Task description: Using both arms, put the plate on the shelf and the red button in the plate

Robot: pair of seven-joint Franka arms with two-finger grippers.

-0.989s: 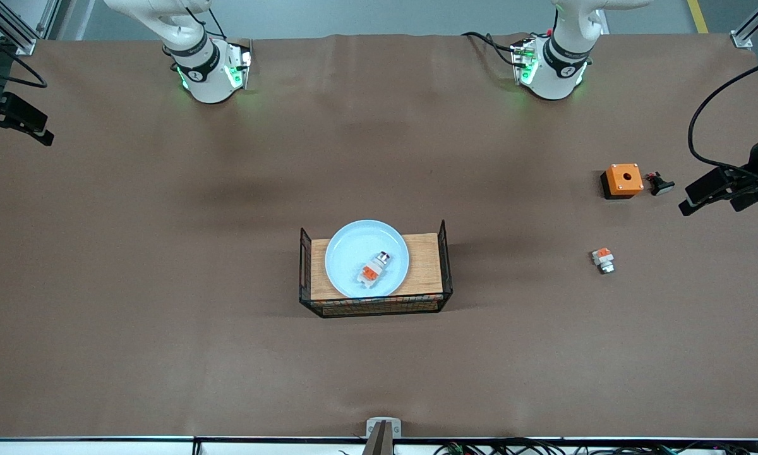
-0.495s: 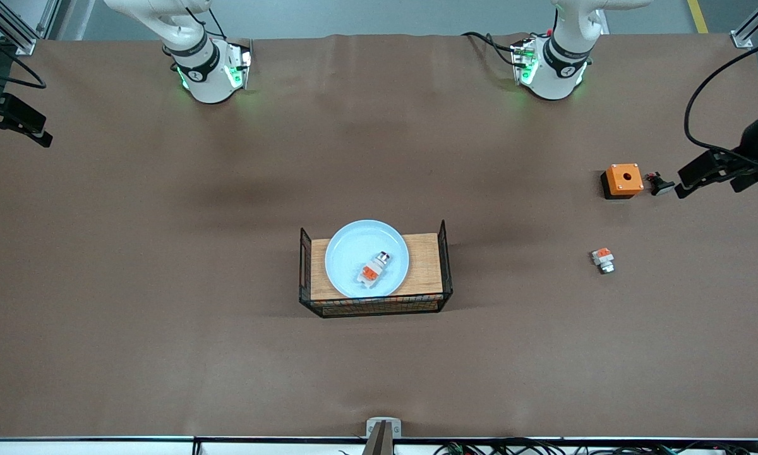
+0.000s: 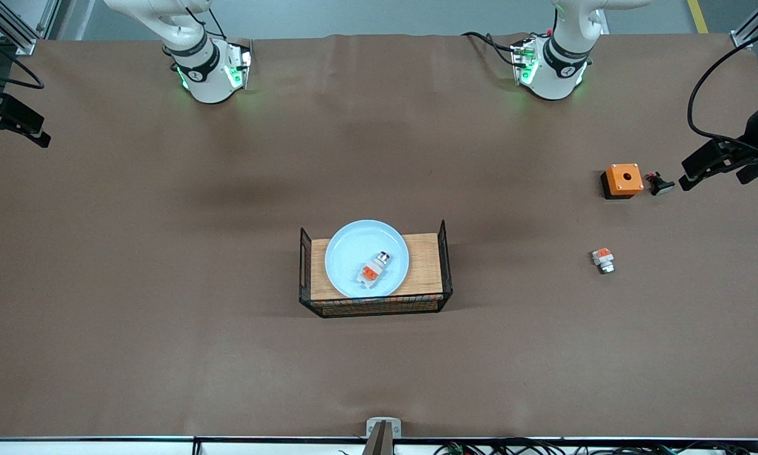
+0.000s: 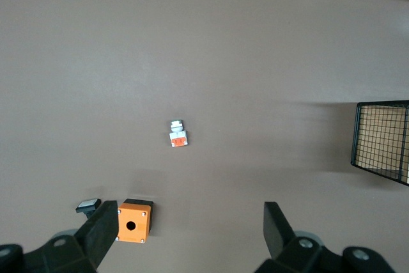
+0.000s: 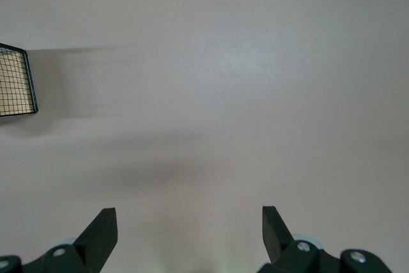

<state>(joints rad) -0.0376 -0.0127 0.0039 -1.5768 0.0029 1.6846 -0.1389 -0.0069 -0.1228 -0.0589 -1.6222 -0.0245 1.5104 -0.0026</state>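
Pale blue round plate (image 3: 354,253) with raised rim, sat on wooden-floored wire basket (image 3: 445,253) mid-table, white-and-orange red button (image 3: 371,270) lay on it, left gripper (image 4: 185,238) and right gripper (image 5: 188,238) spread, empty, over bare table.

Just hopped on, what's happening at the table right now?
Nothing is being held. The plate sits on a wooden tray mid-table, with the red button lying in it. The left gripper is open, up over the orange box at its end of the table. The right gripper is open over bare table.
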